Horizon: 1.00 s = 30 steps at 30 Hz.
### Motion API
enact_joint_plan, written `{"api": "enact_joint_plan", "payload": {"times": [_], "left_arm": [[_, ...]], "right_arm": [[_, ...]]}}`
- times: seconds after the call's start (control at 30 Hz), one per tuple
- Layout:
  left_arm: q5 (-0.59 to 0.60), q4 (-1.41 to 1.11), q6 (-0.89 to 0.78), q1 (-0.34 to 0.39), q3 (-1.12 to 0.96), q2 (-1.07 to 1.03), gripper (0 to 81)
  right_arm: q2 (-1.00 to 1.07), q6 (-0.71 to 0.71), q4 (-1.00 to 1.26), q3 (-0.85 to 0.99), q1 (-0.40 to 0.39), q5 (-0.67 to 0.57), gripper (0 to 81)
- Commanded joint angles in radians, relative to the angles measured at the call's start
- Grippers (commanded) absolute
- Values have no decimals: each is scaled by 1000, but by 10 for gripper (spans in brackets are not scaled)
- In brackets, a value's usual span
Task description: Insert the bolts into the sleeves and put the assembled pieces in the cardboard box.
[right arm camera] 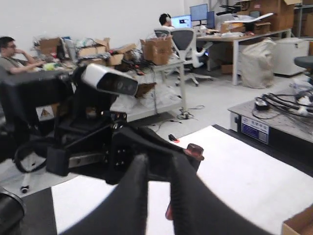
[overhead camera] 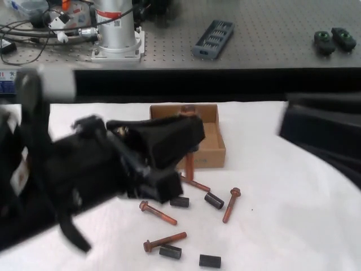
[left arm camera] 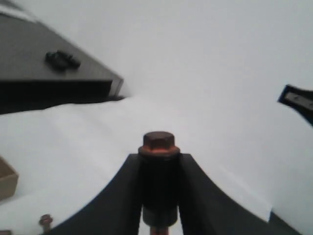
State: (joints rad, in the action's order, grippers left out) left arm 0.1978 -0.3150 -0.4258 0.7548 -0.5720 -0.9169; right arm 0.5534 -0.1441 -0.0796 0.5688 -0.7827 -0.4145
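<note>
My left gripper [left arm camera: 159, 169] is shut on a black sleeve [left arm camera: 159, 188] with a rust-coloured bolt [left arm camera: 158, 142] standing upright through it. In the high view this gripper [overhead camera: 189, 142] holds the piece in the air, overlapping the cardboard box [overhead camera: 213, 148]; the bolt's head [overhead camera: 189, 109] sticks up and its shaft [overhead camera: 189, 167] hangs below. My right gripper [right arm camera: 160, 166] is in the air, its fingers [right arm camera: 139, 191] slightly apart with nothing between them, looking toward the left arm and its bolt [right arm camera: 194, 151].
Several loose bolts [overhead camera: 158, 213] and black sleeves [overhead camera: 214, 200] lie on the white cloth in front of the box. The right arm [overhead camera: 324, 135] is at the right edge. A grey tool holder [overhead camera: 212, 38] and a metal post [overhead camera: 115, 25] stand on the far bench.
</note>
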Motion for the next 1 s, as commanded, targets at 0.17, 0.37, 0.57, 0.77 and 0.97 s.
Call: {"api": "enact_joint_plan", "payload": {"times": [0.17, 0.37, 0.57, 0.77, 0.97], "left_arm": [[39, 326, 69, -116, -297, -176, 6], [84, 436, 59, -185, -520, -430, 6], [68, 549, 55, -226, -772, -678, 6], [15, 723, 72, -255, -1025, -904, 6], [-38, 871, 71, -291, -1214, -1066, 6]], "right_arm": [[-129, 79, -301, 2, 8, 92, 28], [-176, 79, -349, 2, 8, 92, 28], [-199, 69, -377, 2, 8, 92, 28], [-232, 69, -467, 2, 8, 189, 28], [-288, 69, -617, 2, 8, 337, 28]]}}
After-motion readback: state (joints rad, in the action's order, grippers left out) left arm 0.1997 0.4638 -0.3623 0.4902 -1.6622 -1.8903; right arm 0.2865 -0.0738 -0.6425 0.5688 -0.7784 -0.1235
